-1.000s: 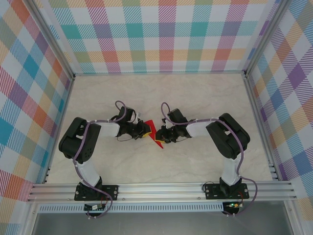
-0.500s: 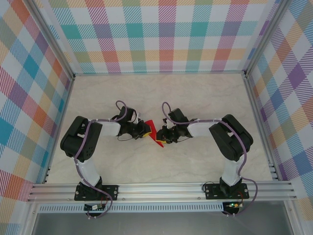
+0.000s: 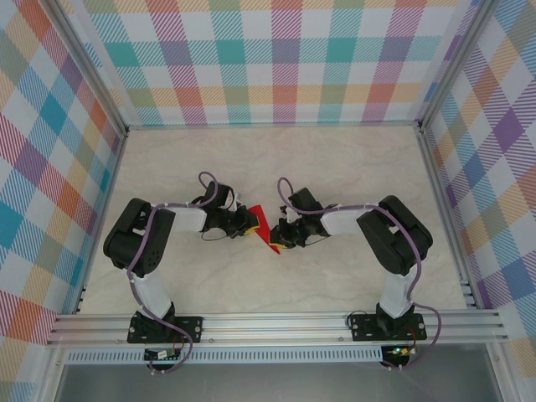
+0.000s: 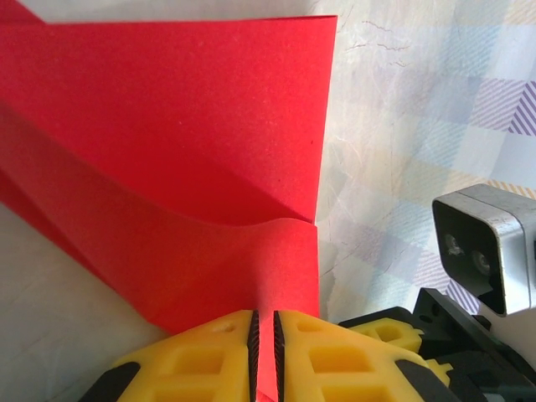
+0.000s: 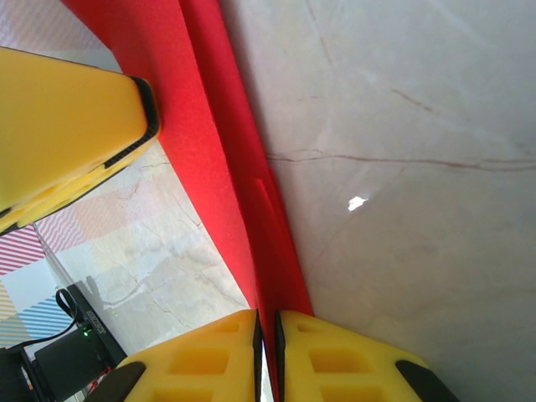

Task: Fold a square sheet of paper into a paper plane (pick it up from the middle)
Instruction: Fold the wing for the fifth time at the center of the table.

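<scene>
The red paper, folded into a narrow creased shape, hangs between my two grippers over the middle of the table. My left gripper is shut on one edge of it; in the left wrist view the folded sheet spreads out from the pinched yellow fingers. My right gripper is shut on the paper's lower pointed end, and in the right wrist view the red strip runs up from between its fingers. The left gripper's yellow finger shows against the paper there.
A pale marble tabletop lies under the arms, fenced by checkered walls and aluminium rails. The right arm's wrist camera sits close beside the paper in the left wrist view.
The right gripper has stayed at the paper's lower tip. The left gripper and the paper have barely moved.
</scene>
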